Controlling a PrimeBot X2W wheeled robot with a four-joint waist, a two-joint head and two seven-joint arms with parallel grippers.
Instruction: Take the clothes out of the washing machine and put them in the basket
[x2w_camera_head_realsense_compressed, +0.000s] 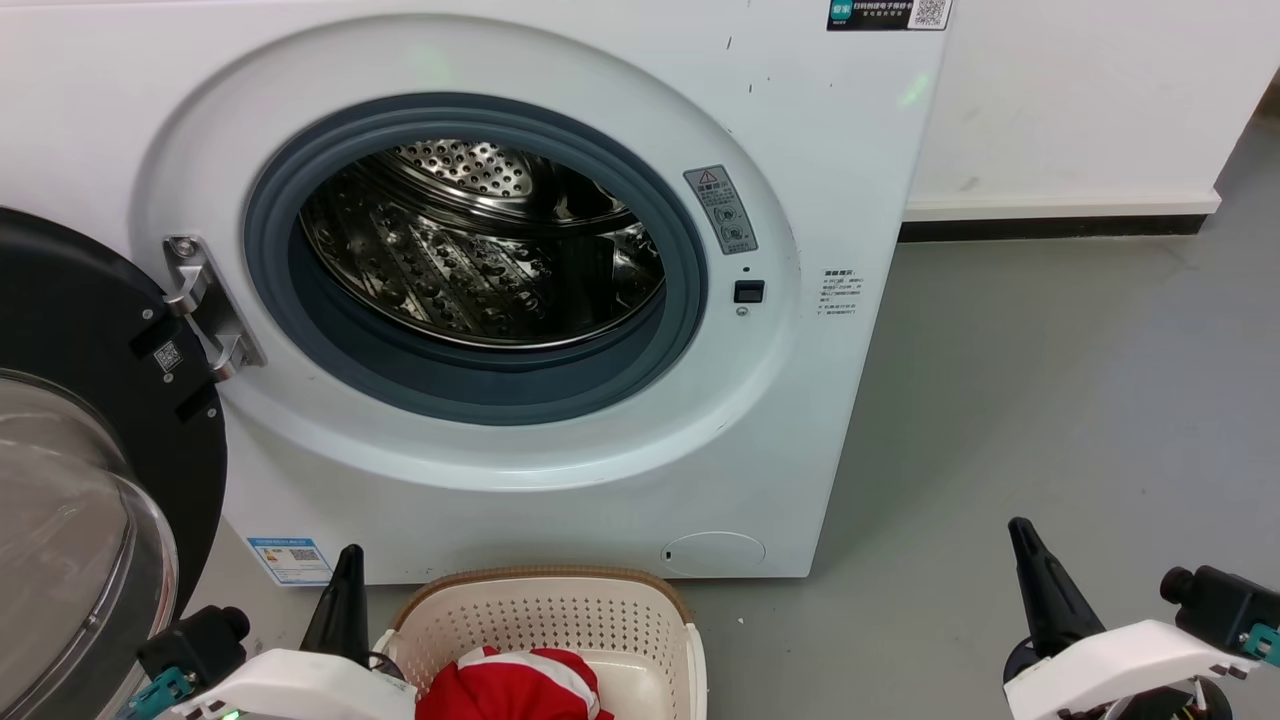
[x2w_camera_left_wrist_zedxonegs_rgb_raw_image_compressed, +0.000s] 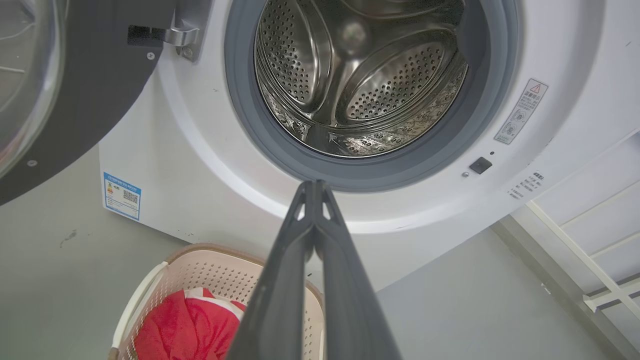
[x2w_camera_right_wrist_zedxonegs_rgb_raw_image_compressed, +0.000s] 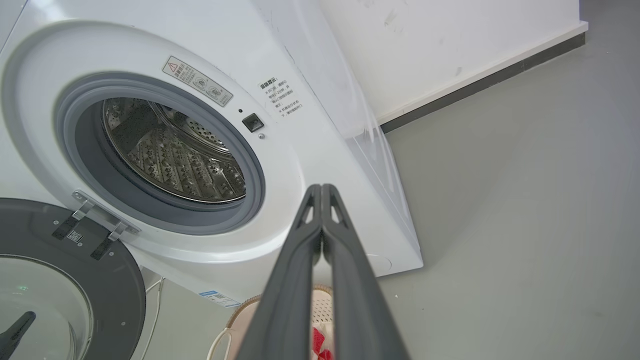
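The red clothes (x2w_camera_head_realsense_compressed: 510, 688) lay bunched in the basket (x2w_camera_head_realsense_compressed: 545, 612), which stood on the floor (x2w_camera_head_realsense_compressed: 1000, 380) just in front of the washing machine (x2w_camera_head_realsense_compressed: 560, 500). The machine's door (x2w_camera_head_realsense_compressed: 90, 330) hung open to the left. The steel drum (x2w_camera_head_realsense_compressed: 480, 250) showed only bare metal wherever the views reached into it, though its lowest front part was hidden behind the grey seal.

The left fingers (x2w_camera_left_wrist_zedxonegs_rgb_raw_image_compressed: 287, 270) were pressed together with nothing between them, just beside the basket's left rim and pointing toward the porthole. The right fingers (x2w_camera_right_wrist_zedxonegs_rgb_raw_image_compressed: 345, 260) were likewise clenched on nothing, well off to the right over the floor. Judged from this, the job looked done or very nearly so.

The garment seemed soft, light and limp, so it would likely sag and drape from any hold rather than keep its shape. A thick raised fold near the top of the heap, clear of the basket wall, would probably give the best grip, since a single thin layer might slip from such narrow fingers. Whether the cloth was wet, and so heavier, could not be told.
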